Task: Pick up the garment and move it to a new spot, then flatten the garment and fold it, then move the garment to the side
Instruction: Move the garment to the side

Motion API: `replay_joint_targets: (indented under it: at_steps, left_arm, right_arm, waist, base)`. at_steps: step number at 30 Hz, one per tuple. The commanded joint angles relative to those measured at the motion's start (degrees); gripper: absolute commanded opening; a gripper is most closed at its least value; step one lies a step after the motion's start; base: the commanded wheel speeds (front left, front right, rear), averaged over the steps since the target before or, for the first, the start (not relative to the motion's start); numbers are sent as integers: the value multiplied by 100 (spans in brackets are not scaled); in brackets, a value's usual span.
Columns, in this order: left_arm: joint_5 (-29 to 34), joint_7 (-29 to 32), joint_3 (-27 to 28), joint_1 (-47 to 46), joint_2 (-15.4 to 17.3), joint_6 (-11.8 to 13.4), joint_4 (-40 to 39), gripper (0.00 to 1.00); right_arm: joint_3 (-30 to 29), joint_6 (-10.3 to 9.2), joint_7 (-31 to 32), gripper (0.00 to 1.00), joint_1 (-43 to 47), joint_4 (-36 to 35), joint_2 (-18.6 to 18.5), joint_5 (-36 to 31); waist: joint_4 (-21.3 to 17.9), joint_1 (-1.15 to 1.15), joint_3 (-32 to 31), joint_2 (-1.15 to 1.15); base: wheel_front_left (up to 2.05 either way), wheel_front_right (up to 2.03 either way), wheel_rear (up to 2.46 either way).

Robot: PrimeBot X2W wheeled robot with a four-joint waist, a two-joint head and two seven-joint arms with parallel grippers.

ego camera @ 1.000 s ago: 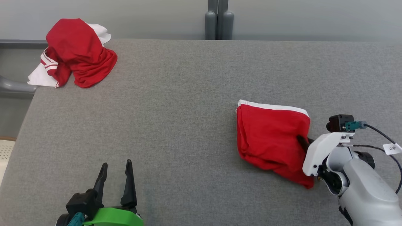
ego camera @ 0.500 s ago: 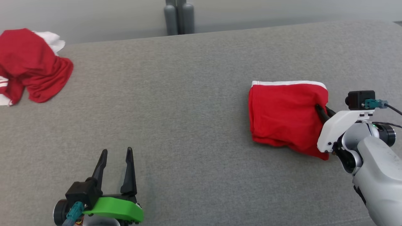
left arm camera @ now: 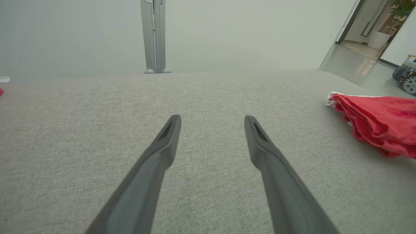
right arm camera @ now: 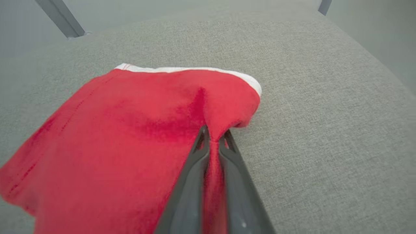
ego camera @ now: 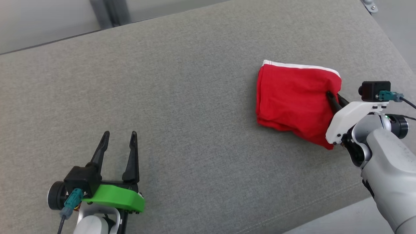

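Observation:
The garment (ego camera: 294, 96) is a folded red cloth with a white band along its far edge, lying on the right part of the grey table (ego camera: 182, 97). My right gripper (ego camera: 333, 99) is shut on the garment's right edge; the right wrist view has a fold of the red garment (right arm camera: 136, 136) pinched between the two dark fingers (right arm camera: 195, 162). My left gripper (ego camera: 119, 140) stands open at the lower left, above bare table. From the left wrist the garment (left arm camera: 380, 120) lies at the far right, well apart from the spread fingers (left arm camera: 162, 152).
The grey table's right edge (ego camera: 386, 35) runs close past the garment, with floor beyond it. The near edge (ego camera: 325, 208) shows at the lower right. A grey post (left arm camera: 154, 35) stands behind the table. A doorway (left arm camera: 373, 29) opens at the far right.
The head camera has swung right, so the red and white pile at the far left has left the picture. My right gripper keeps its hold on the garment. The left gripper stays open.

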Motion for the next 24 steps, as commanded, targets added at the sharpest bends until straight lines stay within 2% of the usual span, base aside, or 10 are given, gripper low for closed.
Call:
replay_joint_targets:
  at_steps: [1,5,13,24]
  left_arm:
    - [32,25,7,-92,70,20,-45,100]
    - [63,94,-1,-161,145,46,-183,100]
    - [126,233,38,-208,311,124,-501,100]
    - [170,435,98,-123,552,202,-929,100]
  right_arm:
    - [23,-1,-58,0,-143,68,36,-11]
    - [76,-1,-213,0,-548,388,-51,-124]
    - [373,-2,-422,0,-1395,875,-609,-917]
    - [170,-3,-495,0,-2324,1633,-1222,-1364]
  waist:
    - [-291,0,314,0]
    - [-142,0,431,0]
    - [380,0,718,0]
    - [872,0,1093,0]
  base:
    - [0,0,0]
    - [0,0,0]
    - [0,0,0]
    - [0,0,0]
